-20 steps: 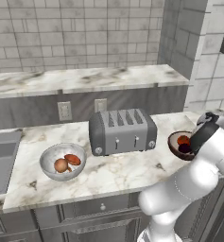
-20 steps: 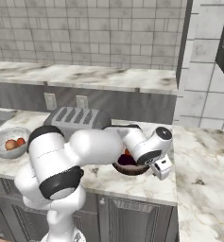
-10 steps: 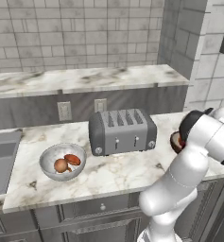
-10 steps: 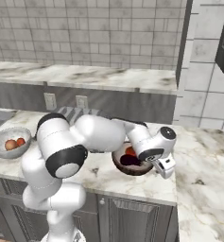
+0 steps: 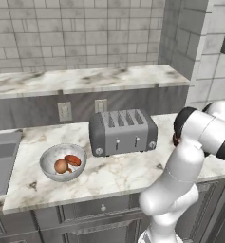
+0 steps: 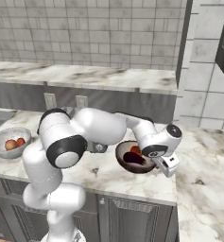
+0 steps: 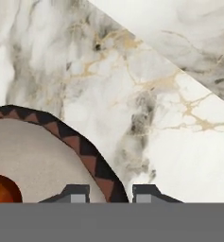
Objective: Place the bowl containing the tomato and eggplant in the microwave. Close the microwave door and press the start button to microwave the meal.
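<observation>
The bowl [image 6: 135, 158] with the tomato [image 6: 135, 151] and the eggplant [image 6: 131, 158] sits on the marble table [image 6: 198, 179], right of the toaster [image 5: 123, 131]. Its patterned rim passes straight between the fingers [image 7: 106, 194], one tip inside and one outside. They stand narrowly apart, astride the rim; whether they already pinch it I cannot tell.

I have the arm folded forward and low over the right part of the counter [image 6: 198, 160], elbow up, wrist bent down toward the front edge. The gripper [image 7: 111, 193] points down at the stone, its fingertips [image 7: 75, 193] set close on either side of the patterned rim of the bowl [image 7: 61, 137]; I cannot tell whether they press it.
</observation>
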